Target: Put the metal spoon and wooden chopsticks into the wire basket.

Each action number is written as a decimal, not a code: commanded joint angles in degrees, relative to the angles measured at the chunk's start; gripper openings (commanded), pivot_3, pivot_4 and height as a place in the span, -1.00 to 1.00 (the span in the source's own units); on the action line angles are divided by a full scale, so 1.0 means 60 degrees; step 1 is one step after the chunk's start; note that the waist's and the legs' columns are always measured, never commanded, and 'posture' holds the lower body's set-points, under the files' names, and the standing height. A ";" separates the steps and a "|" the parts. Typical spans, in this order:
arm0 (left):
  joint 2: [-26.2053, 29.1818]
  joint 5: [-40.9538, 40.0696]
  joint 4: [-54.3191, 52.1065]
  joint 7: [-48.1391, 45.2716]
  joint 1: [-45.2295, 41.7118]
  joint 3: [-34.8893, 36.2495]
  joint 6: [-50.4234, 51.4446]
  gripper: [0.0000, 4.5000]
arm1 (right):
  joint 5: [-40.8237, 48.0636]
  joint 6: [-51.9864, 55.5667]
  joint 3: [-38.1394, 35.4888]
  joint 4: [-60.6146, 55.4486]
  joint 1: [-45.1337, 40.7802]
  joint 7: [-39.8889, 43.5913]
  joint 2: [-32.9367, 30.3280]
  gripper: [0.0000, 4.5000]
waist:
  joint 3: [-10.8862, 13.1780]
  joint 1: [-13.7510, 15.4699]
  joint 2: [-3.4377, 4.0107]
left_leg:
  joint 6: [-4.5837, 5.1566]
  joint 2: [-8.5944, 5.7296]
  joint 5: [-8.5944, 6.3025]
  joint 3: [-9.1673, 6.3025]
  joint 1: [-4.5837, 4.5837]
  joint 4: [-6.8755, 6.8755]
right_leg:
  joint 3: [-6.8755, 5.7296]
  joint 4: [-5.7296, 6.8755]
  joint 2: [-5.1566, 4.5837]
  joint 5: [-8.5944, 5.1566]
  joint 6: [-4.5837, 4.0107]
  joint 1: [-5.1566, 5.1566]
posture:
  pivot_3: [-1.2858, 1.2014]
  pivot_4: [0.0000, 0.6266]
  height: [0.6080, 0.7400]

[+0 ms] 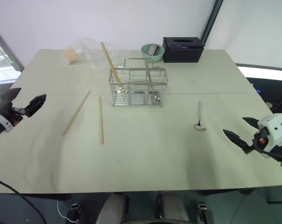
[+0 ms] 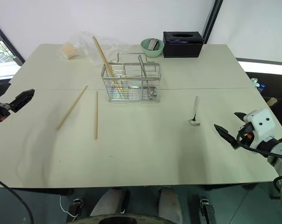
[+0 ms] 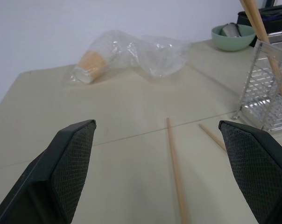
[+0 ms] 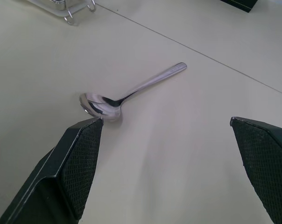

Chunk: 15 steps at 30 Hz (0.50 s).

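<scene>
Pale table (image 1: pixel 145 154) (seamed across the middle) meets white wall (image 1: pixel 108 18).

The wire basket (image 1: pixel 138 87) is standing on the table (image 1: pixel 145 154) at centre, toward twelve o'clock. Two chopsticks are leaning in its left compartment. Two more chopsticks (image 1: pixel 76 112) (image 1: pixel 101 119) are lying at about eight o'clock of the basket, their far ends near it. The metal spoon (image 1: pixel 200 116) is lying at four o'clock. A bowl (image 1: pixel 152 52) and box (image 1: pixel 183 49) are sitting behind the basket, a plastic bag (image 1: pixel 87 51) at eleven o'clock
</scene>
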 commanded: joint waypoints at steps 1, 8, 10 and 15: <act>0.0084 -0.0040 -0.0059 -0.0042 -0.0297 -0.0003 -0.0125 0.98 | 0.0049 -0.0181 -0.0258 -0.0312 -0.0033 -0.0181 0.0026 1.00 | 0.0000 -0.0006 0.0000 | 0.0000 0.0000 0.0000 0.0002 0.0001 0.0000 | 0.0000 0.0000 0.0000 0.0000 0.0000 0.0002 | 0.03 -0.52 -0.38; 0.0083 -0.0112 -0.0066 -0.0129 -0.0468 -0.0119 0.0059 0.98 | 0.0071 -0.0169 -0.0120 -0.0338 -0.0338 -0.0422 -0.0005 1.00 | 0.0001 -0.0022 0.0005 | 0.0003 0.0001 0.0002 0.0004 0.0008 0.0002 | 0.0000 0.0003 0.0001 0.0001 0.0000 0.0004 | 0.03 -0.52 -0.38; 0.0070 -0.0101 -0.0091 -0.0136 -0.0469 -0.0128 0.0063 0.98 | 0.0044 -0.0214 -0.0096 -0.0311 -0.0369 -0.0416 -0.0021 1.00 | -0.0001 -0.0013 0.0002 | 0.0010 0.0001 0.0006 0.0004 0.0007 0.0002 | 0.0000 0.0003 0.0002 0.0001 0.0000 0.0001 | 0.03 -0.52 -0.38; 0.0063 -0.0102 -0.0133 -0.0178 -0.0461 -0.0169 0.0042 0.98 | 0.0006 -0.0244 0.0011 -0.0240 -0.0511 -0.0420 -0.0043 1.00 | -0.0001 -0.0004 0.0001 | 0.0012 0.0000 0.0007 0.0005 0.0004 0.0002 | 0.0000 0.0002 0.0000 0.0001 0.0000 0.0002 | 0.03 -0.52 -0.38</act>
